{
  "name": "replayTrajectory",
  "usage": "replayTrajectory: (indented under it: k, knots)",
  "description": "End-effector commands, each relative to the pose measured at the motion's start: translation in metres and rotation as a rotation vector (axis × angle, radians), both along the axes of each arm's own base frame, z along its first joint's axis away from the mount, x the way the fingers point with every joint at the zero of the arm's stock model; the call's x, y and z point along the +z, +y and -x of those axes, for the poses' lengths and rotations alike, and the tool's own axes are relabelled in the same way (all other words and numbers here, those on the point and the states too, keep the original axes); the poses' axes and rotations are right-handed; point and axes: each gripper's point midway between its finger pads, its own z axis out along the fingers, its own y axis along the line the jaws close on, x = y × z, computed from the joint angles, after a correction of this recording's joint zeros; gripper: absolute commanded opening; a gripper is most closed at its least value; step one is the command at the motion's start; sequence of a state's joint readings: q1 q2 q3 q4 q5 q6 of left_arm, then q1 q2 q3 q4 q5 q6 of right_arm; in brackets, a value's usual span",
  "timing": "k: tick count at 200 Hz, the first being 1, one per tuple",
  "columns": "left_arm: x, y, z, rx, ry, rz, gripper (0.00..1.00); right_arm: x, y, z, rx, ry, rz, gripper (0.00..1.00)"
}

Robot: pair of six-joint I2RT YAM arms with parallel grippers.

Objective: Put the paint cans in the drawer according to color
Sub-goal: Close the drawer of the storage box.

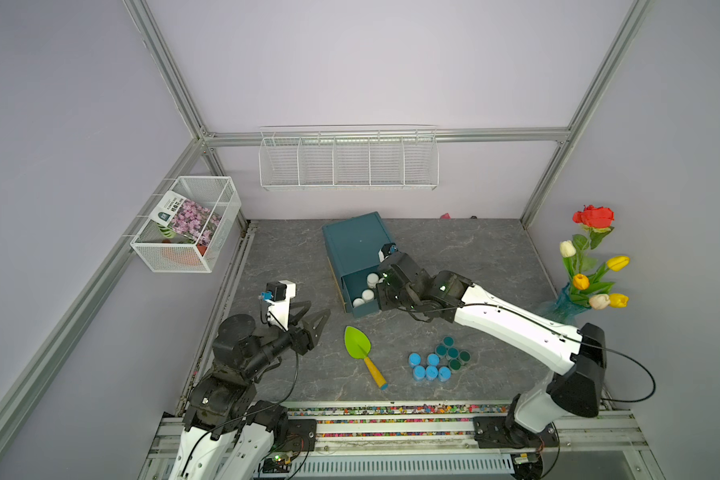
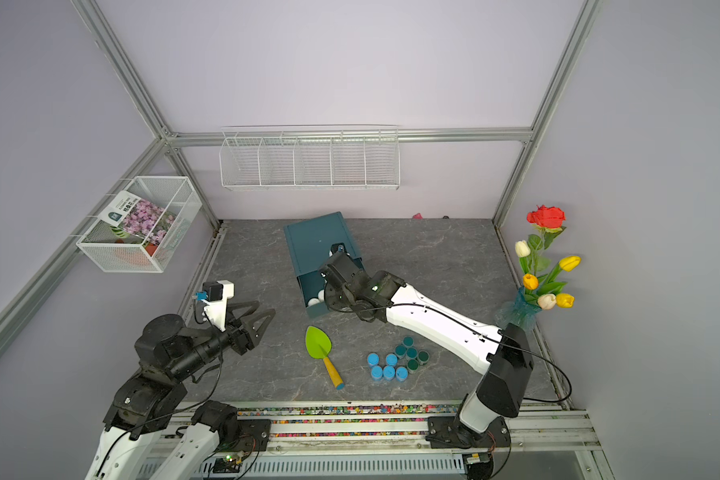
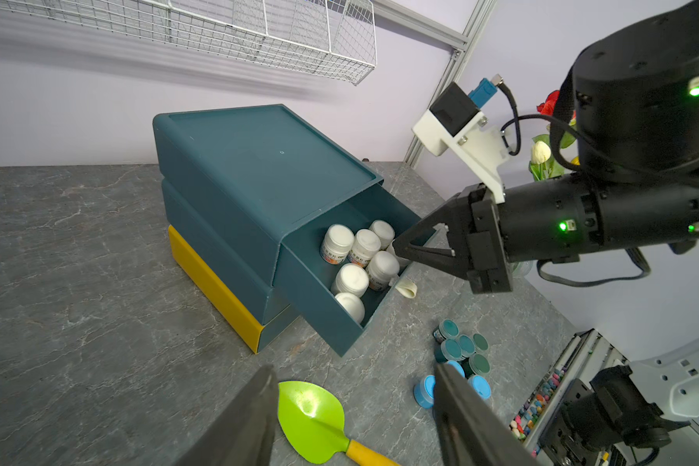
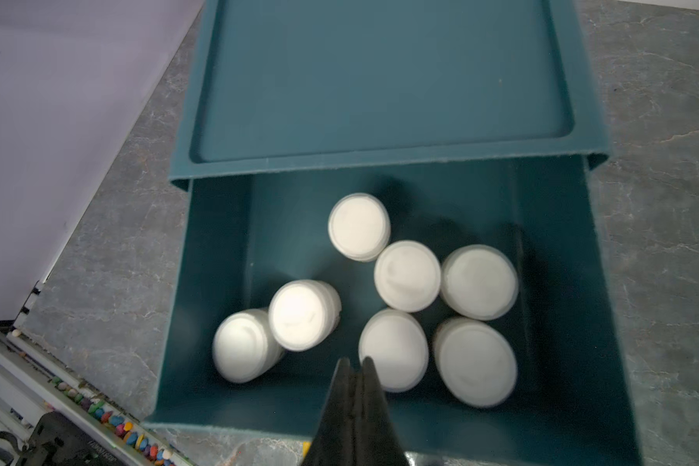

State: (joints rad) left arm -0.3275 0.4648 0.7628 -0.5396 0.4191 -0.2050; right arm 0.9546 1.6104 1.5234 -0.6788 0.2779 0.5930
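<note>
While the right gripper (image 4: 356, 362) is hovering over the open top drawer (image 4: 218, 262), pressed together and carrying nothing, the white paint cans (image 4: 406, 276) are sitting bunched inside it. On the bench (image 1: 495, 257), the light blue paint cans (image 1: 432, 360) and dark teal paint cans (image 1: 452, 353) are waiting at 5 o'clock from the drawer, with the two clusters touching. The left gripper (image 1: 320, 307) is idling spread and empty at 10 o'clock from the green trowel (image 1: 358, 343). Looks like white is wrapping up. The next move is probably calling for a second drawer pulled open, then lifting one colour without nudging its neighbours.
</note>
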Motion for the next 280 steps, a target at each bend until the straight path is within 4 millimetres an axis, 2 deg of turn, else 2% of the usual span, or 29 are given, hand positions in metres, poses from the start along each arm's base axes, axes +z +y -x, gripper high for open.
replayTrajectory:
  k: [1,12,24,54,78,109,155,217,256,280]
  knots:
    - [0.009,0.001,0.001,0.007,-0.022,0.008,0.64,0.010,-0.011,0.015,-0.010,0.025,-0.069,0.05]
    - [0.011,0.002,0.000,0.012,-0.023,0.015,0.64,0.016,-0.013,0.026,0.018,0.025,-0.134,0.18]
    - [0.012,0.002,0.000,0.015,-0.022,0.021,0.64,0.021,-0.019,0.036,0.015,0.025,-0.199,0.26]
    - [0.012,0.002,-0.002,0.024,-0.017,0.029,0.65,0.007,-0.029,0.054,-0.017,0.113,-0.326,0.32]
    - [0.010,0.001,-0.001,0.021,-0.008,0.039,0.65,-0.005,-0.016,0.063,-0.010,0.231,-0.523,0.35]
    - [0.010,0.000,-0.001,0.012,0.003,0.054,0.65,-0.009,-0.006,0.061,-0.079,0.311,-0.685,0.35]
    - [0.010,-0.002,0.003,-0.007,0.008,0.059,0.65,-0.021,-0.019,0.043,-0.220,0.340,-0.835,0.36]
    - [0.012,-0.002,0.007,-0.012,0.002,0.061,0.65,-0.027,-0.016,0.028,-0.272,0.340,-0.880,0.36]
    - [0.013,-0.001,0.009,-0.008,-0.003,0.062,0.65,-0.035,-0.018,0.028,-0.296,0.364,-0.867,0.33]
    - [0.014,0.000,0.008,-0.005,-0.006,0.063,0.65,-0.040,-0.021,0.030,-0.309,0.374,-0.849,0.37]
